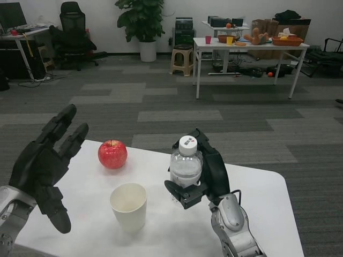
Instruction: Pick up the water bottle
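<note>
My right hand (206, 174) is wrapped around the clear plastic water bottle with the white cap (186, 167), thumb curled across its front and the fingers behind it; the bottle stands upright near the middle of the white table (262, 209), and I cannot tell whether its base has left the surface. To do this well I should keep the squeeze firm but gentle, since thin plastic will likely buckle, and lift straight up, clear of the white paper cup (128, 205) just beside it and the red apple (112, 154) beyond. My left hand (45, 171) hovers spread and empty at the table's left edge.
</note>
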